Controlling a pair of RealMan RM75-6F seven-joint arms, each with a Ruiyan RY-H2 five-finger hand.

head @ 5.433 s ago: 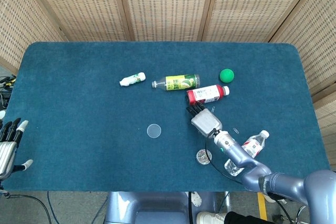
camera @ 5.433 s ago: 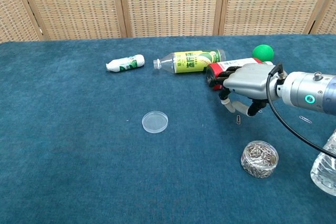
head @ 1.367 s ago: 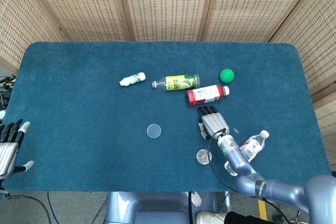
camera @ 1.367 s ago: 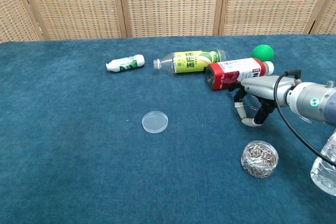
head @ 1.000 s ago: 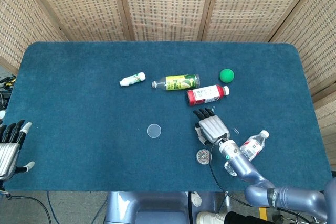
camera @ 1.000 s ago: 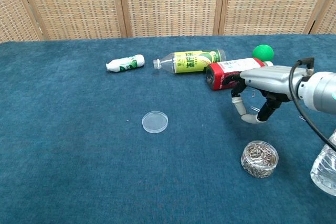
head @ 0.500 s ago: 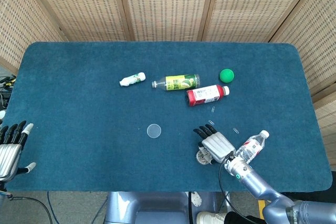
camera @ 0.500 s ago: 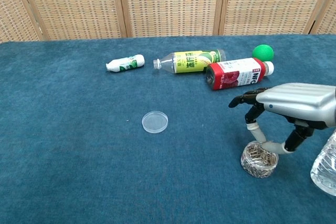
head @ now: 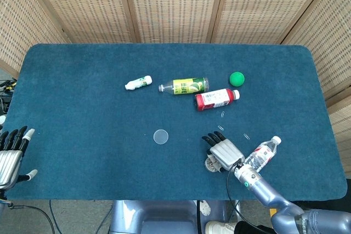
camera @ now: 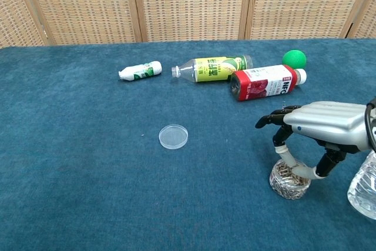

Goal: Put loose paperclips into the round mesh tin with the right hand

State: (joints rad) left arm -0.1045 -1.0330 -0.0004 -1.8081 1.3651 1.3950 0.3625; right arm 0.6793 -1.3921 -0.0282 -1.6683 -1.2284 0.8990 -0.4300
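Observation:
The round mesh tin (camera: 289,183), full of paperclips, stands near the table's front right; in the head view the tin (head: 210,163) is half hidden. My right hand (camera: 323,124) hovers palm down directly over it, also seen as the right hand (head: 224,152). Its thumb and one finger meet in a pinch just above the tin's rim, with what looks like a thin paperclip between them; the other fingers stick out. Loose paperclips (head: 221,128) lie on the cloth beyond the hand, one (head: 247,136) to its right. My left hand (head: 11,154) hangs empty off the front left edge, fingers apart.
A clear water bottle (head: 262,152) lies right beside the right hand. Behind are a red bottle (camera: 264,82), a green ball (camera: 294,58), a yellow-green bottle (head: 184,86) and a small white bottle (head: 138,83). A clear round lid (camera: 174,136) sits mid-table.
My right hand carried its pinch from beside the red bottle back to above the mesh tin, then sank slightly toward it. The left hand stayed put.

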